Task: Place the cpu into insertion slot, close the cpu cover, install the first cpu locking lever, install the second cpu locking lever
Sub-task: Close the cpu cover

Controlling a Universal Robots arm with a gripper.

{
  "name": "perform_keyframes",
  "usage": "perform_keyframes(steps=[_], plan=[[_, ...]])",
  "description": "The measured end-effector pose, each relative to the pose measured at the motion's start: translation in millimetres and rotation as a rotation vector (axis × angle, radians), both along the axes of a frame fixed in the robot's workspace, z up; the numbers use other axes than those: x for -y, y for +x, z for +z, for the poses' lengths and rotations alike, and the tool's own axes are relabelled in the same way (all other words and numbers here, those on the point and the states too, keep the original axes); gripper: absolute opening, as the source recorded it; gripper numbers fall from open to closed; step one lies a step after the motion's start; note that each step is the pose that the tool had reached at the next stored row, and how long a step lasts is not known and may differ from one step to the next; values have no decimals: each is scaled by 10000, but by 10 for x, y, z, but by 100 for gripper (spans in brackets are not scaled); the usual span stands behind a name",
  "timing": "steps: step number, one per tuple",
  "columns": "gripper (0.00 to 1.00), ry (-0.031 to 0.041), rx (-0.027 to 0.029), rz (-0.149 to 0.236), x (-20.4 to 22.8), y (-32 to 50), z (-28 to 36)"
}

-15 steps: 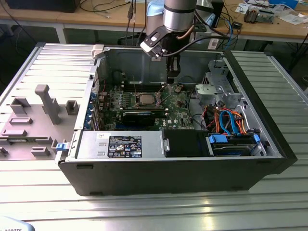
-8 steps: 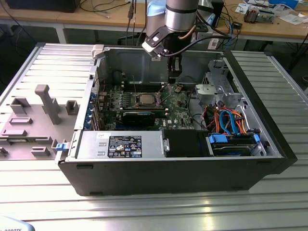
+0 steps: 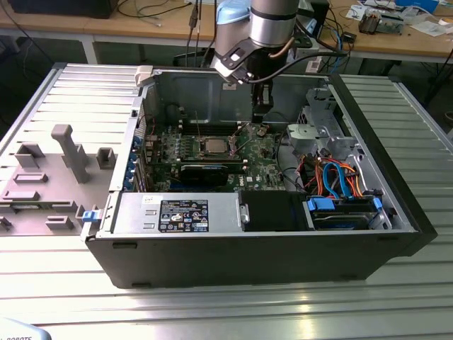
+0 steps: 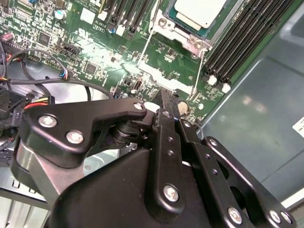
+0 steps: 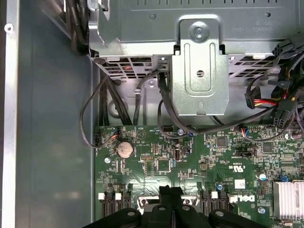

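The claw [image 4: 166,102], closed tight, hangs near the cpu [image 4: 199,10] lying in the insertion slot [image 4: 189,42].

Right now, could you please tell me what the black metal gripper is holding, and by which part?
Nothing seems held: the black metal gripper is shut with nothing between its tips, over the green circuit board.

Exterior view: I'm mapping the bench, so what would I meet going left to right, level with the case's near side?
Grey jig → blue clip → power supply → black shroud → blue drive cage.
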State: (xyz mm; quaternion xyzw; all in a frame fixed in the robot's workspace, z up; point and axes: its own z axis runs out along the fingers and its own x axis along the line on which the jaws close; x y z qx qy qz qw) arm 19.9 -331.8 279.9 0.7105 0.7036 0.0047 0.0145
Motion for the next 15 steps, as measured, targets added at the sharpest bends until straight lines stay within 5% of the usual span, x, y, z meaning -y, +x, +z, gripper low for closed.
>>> perform_keyframes(steps=[15], plan=[[11,-17,0,47,0,2,-29]])
